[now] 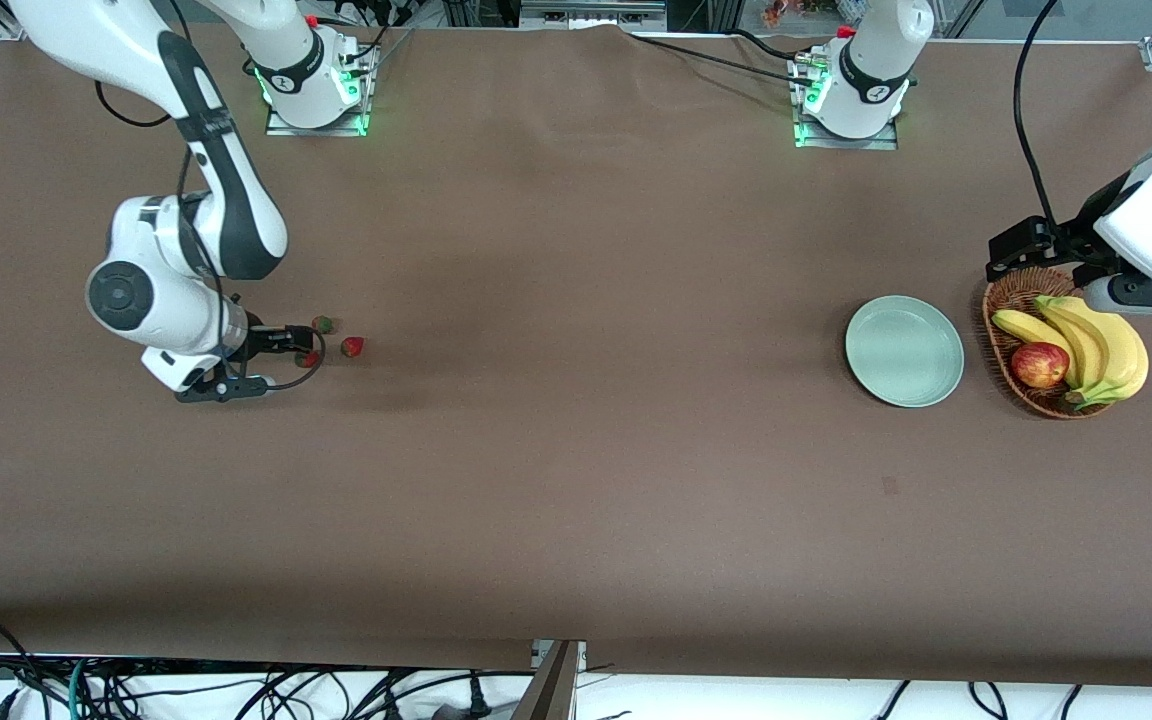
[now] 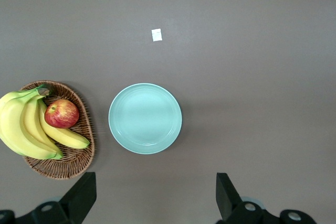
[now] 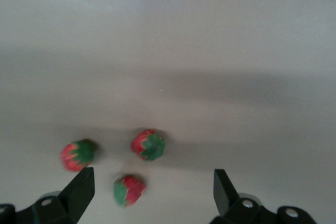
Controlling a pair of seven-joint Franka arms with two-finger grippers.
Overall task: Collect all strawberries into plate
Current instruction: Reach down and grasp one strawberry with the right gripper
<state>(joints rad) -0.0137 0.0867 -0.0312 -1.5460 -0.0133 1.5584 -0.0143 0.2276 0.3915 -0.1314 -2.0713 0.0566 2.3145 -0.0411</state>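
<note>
Right pincer (image 1: 308,350) sits low at the strawberries (image 1: 352,346), at about 9 o'clock of the front view, toward the right arm's end of the surface (image 1: 576,450); fingers spread wide, holding nothing; in the right wrist view one berry (image 3: 129,189) lies between the fingertips (image 3: 84,184), two more just beside it, all three close but apart.

Judgement: step in hand is grasping the first berry; do it well by centring the fingers on that one berry only, descending straight, closing gently so it does not squash or roll, and keeping clear of the neighbours so they are not knocked away.

Plate (image 1: 904,350) is bare, at about 3 o'clock, well apart from the berries; long carry ahead.

Left pincer (image 2: 156,195) waits, hanging over the basket (image 1: 1011,300) beside the plate; fingers released, nothing held.

Basket holds bananas (image 1: 1096,345) and an apple (image 1: 1039,364); surface is a brown cloth, smooth near the bases; cables trail along the edge nearest the front camera; a small white tag (image 2: 156,35) lies on the cloth near the plate.
</note>
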